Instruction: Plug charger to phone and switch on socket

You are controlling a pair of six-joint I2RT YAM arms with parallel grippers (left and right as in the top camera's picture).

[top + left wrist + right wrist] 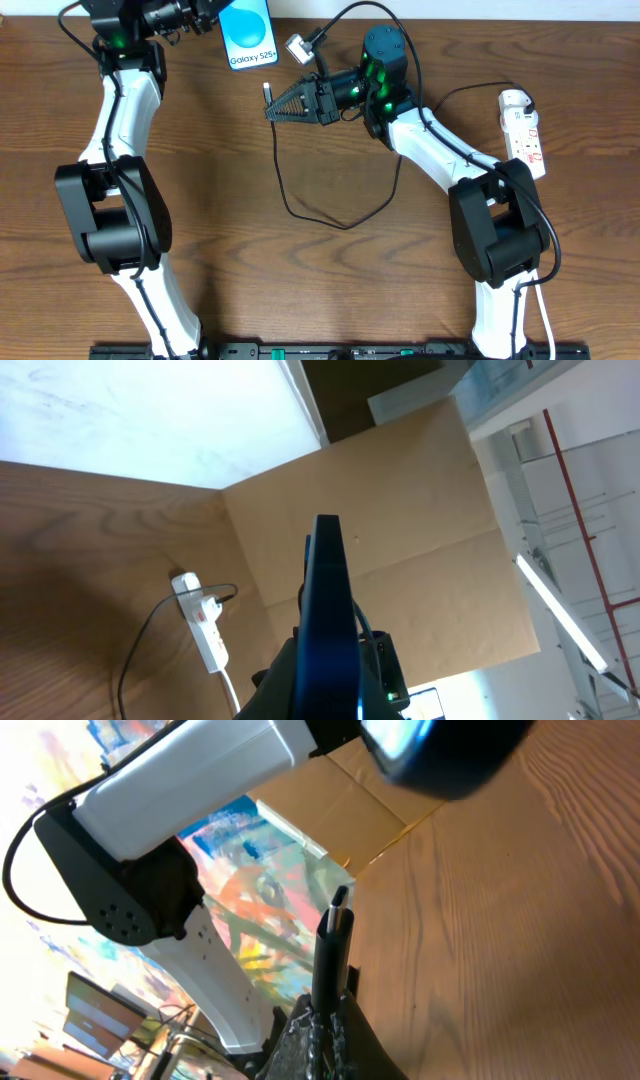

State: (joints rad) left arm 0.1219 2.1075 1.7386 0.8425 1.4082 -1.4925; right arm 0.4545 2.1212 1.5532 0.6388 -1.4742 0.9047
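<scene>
Over surface: charger, limp cable, stiff tip, right end effector clamped behind tip; phone, slick, fragile, left end effector clamped edgewise.

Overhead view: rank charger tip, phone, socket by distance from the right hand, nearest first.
1. charger tip: gripped in the right hand itself.
2. phone: up and slightly left, at the top edge.
3. socket: far right edge of the table.

A brown wood-grain desk is seen, on which the white socket is laid near the far right edge and the charger is looped across the middle.
</scene>
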